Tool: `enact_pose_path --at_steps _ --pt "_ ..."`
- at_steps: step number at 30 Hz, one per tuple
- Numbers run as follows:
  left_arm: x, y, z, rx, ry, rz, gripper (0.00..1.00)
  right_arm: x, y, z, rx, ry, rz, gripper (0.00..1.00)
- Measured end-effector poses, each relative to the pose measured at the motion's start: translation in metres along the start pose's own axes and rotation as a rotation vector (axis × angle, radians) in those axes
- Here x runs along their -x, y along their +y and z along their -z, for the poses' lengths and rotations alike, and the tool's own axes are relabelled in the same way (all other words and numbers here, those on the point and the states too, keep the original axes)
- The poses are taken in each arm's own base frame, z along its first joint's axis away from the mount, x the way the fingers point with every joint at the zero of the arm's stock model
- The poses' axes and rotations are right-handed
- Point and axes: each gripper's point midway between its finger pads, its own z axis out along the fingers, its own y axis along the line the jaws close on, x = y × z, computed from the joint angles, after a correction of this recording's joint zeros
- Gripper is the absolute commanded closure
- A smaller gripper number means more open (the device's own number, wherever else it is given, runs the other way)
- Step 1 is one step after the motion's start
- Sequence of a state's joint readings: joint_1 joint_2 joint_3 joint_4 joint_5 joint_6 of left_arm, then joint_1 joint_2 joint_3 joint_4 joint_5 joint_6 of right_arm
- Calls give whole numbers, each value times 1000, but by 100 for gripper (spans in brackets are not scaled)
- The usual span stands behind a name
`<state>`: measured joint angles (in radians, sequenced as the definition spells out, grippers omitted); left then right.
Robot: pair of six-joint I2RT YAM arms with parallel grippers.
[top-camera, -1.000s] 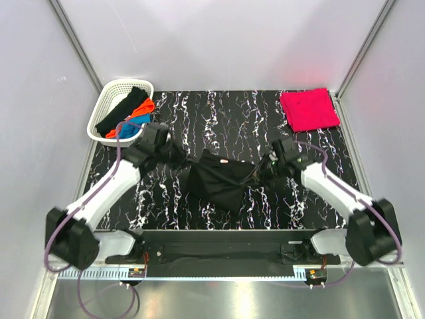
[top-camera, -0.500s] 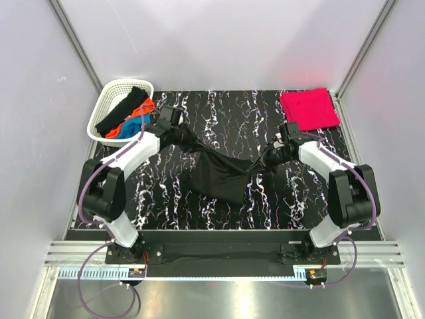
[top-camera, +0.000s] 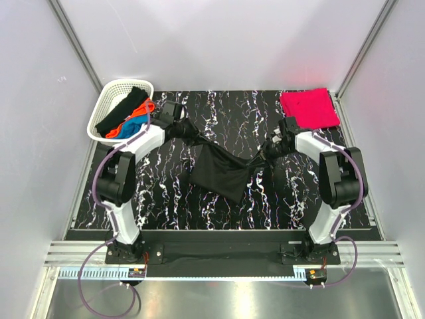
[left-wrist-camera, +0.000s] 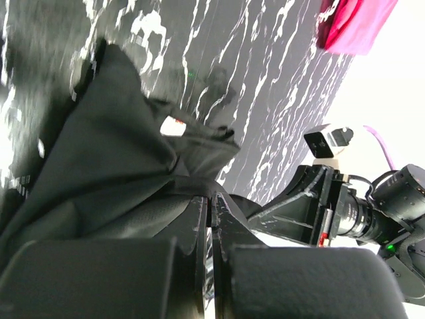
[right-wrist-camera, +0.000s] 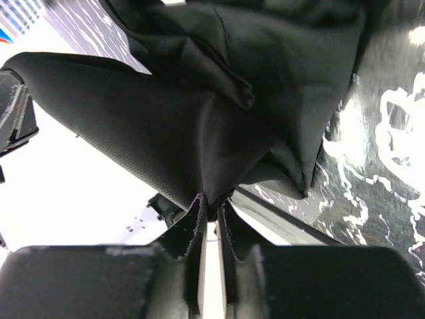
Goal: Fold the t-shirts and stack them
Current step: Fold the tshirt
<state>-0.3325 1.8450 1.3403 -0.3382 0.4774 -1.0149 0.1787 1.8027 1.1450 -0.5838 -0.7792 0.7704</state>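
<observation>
Step in hand: by my reading, spreading the black t-shirt [top-camera: 219,174] between both claws before the first fold.
Left claw [top-camera: 194,136]: fingers pressed together on a bunched edge of the shirt, at 10 o'clock from the worktop [top-camera: 166,199] centre.
Right claw [top-camera: 263,157]: pinched tight on the opposite edge, at 3 o'clock.
Shirt location: slung slack between the claws, its belly sagging toward 6 o'clock. Whether it touches the worktop cannot be told.
Stack: one folded pinkish-red t-shirt [top-camera: 309,109] at 1 o'clock.
Pending: black, orange and blue shirts [top-camera: 129,113] in the white lattice basket [top-camera: 99,109] at 11 o'clock.
Technique: draw the claws apart evenly until the cloth is taut, then lower it flat. Both grips hold bunched fabric, so look for doubled layers.
Top view only: the full sag, the whole basket and the whole stack.
Left wrist view only: a small white label [left-wrist-camera: 174,125] on the cloth.
Right wrist view only: folds fanning out from the pinch.
</observation>
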Motion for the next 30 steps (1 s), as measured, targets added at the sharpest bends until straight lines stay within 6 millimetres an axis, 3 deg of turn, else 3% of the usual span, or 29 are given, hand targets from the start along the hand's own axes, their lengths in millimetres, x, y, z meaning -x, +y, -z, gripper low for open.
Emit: enact_pose_path --at_steps 5,6,8,12,16,19,24,27,30 --pt "19 -1 -19 -36 -9 -18 75 33 3 1 3 -35 0 69" --pt "22 2 -23 -37 -6 -20 74 44 3 1 4 -45 -2 61" --pt "33 2 -35 -47 4 -27 67 65 -1 1 -1 -66 -17 54" --pt "52 4 -51 -52 24 -89 64 101 -13 14 -46 -135 -7 44" --pt "58 1 -35 -41 7 -204 63 118 -13 36 -90 -211 60 44" --pt "54 -14 -12 -75 -7 -288 65 110 -8 47 -111 -233 126 45" --pt "12 -34 21 -176 14 -403 69 77 9 47 -89 -227 241 74" --pt "-21 -26 18 -212 73 -417 71 60 16 28 -54 -179 270 80" --pt "-39 -10 4 -213 139 -399 73 55 20 4 -20 -122 275 83"
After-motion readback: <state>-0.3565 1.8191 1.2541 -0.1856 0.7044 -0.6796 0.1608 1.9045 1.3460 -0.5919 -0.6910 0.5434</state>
